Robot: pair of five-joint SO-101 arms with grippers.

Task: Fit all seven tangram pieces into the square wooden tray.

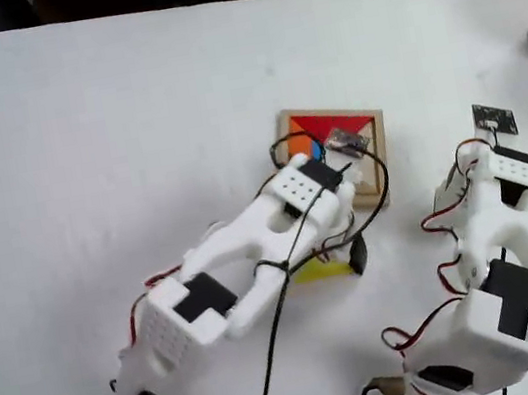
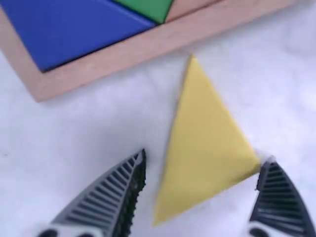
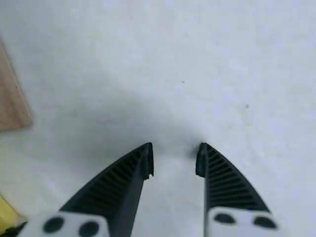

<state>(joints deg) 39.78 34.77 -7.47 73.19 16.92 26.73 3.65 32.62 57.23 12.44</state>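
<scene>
Your left tool (image 2: pixel 203 162) is wide open straddling the flat yellow triangle (image 2: pixel 205 133), holding nothing. Pinch it next, then drop it in the square wooden tray (image 2: pixel 148 47).

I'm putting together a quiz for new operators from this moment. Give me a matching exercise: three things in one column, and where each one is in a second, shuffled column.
Things
1. yellow triangle
2. blue piece
3. right gripper

Places
A. inside the tray
B. over bare table, with nothing between its fingers
C. flat on the table outside the tray, between the open fingers of the left gripper

Pairs: 1-C; 2-A; 3-B
</scene>
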